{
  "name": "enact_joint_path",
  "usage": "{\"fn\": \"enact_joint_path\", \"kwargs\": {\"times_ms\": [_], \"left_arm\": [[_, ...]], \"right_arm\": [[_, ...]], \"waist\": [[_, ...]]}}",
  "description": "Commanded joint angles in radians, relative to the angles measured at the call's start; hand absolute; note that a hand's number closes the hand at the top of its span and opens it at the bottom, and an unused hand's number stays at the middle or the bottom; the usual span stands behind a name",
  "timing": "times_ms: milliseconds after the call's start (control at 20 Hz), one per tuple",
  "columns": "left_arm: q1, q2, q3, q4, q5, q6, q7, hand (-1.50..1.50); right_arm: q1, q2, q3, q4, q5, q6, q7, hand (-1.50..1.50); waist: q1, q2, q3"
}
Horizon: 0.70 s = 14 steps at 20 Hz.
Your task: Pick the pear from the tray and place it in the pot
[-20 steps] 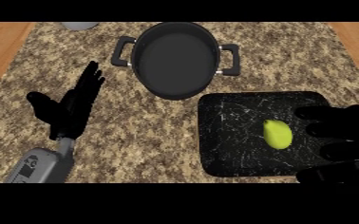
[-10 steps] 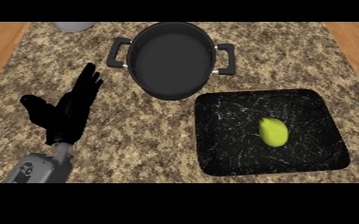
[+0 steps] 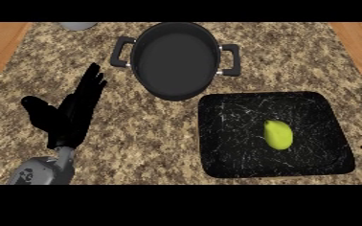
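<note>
One hand shows in the view, the left hand [image 3: 71, 117]. It is over the left part of the counter [image 3: 141, 139], near the front edge, and its grey forearm [image 3: 42, 171] comes in from the front left corner. The fingers are straight and lie close together, pointing toward the back of the counter, and the thumb stands out to the left side. The hand holds nothing and touches none of the objects. The right hand is not visible.

At the back edge, near the left corner, one small grey object [image 3: 78, 25] is cut by the border, so I cannot tell what it is.

There is one pot [image 3: 175, 60]. It is dark, with two handles, one on the left side and one on the right side, and it stands at the middle of the back edge. Inside the pot only the dark bottom is seen.

There is one tray [image 3: 233, 124], black with thin white marks, and it lies in the front right part of the counter. Its back left corner is just beside the front rim of the pot; I cannot tell if they touch.

There is one pear [image 3: 278, 134], yellow-green. It lies on the tray, a little right of the tray's centre, well apart from the hand and from the pot.
</note>
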Motion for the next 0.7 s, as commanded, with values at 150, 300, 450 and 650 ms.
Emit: {"fn": "enact_joint_path", "kwargs": {"times_ms": [150,300,450,650], "left_arm": [[0.001,-0.037,-0.024,-0.011,-0.05,0.026,0.014,0.0],[0.035,0.013,0.025,-0.04,-0.013,-0.04,0.024,0.0],[0.011,-0.01,0.017,-0.039,-0.042,-0.025,0.036,0.0],[0.042,-0.038,0.02,-0.036,-0.053,-0.038,0.023,0.0]], "right_arm": [[0.007,0.019,0.016,0.056,0.127,-0.084,-0.192,-1.5],[-0.01,0.072,0.063,0.051,0.219,-0.14,-0.111,-1.5],[-0.061,0.131,0.093,0.121,0.282,-0.187,-0.094,-1.5],[-0.037,0.162,0.077,0.133,0.283,-0.192,-0.115,-1.5]], "waist": [[0.016,0.003,-0.002],[0.023,0.003,-0.002],[0.026,0.005,-0.002],[0.019,0.004,-0.002]]}}
